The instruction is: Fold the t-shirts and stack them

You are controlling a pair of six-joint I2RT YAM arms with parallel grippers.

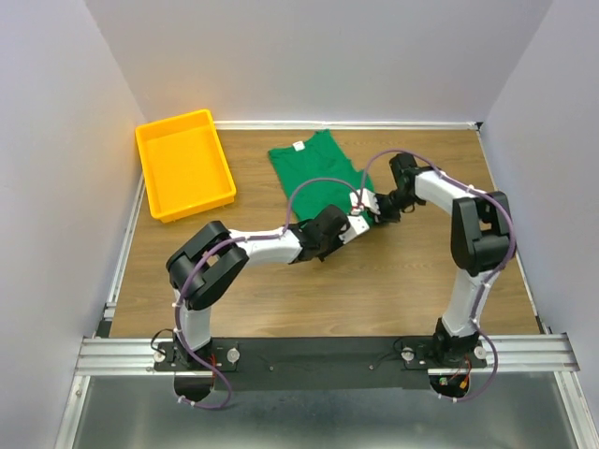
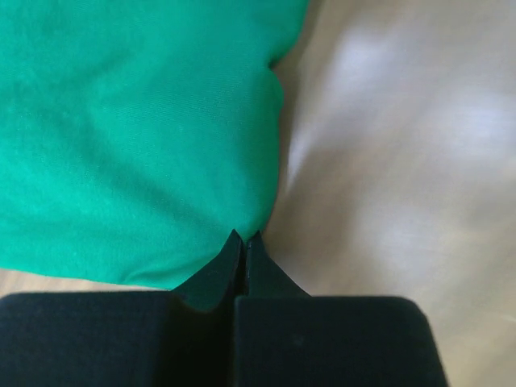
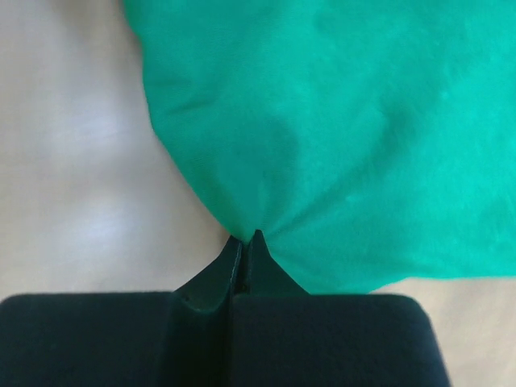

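Top view: t-shirt is plain dark green, short-sleeved, white neck tag. Lies far-centre on wooden table. Pale walls around, yellow tray far left. Neck toward far wall — long axis far-to-near.
Left wrist: left gripper closed, pinching cloth edge.
Right wrist: right gripper closed — cloth edge pinched.

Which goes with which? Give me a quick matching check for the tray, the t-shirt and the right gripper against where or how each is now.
Things:
1 tray
2 t-shirt
3 right gripper

States:
A shut, pinching a cloth edge
B empty, at the far left corner
C green, lying to the right of the tray

Pairs: 1-B, 2-C, 3-A
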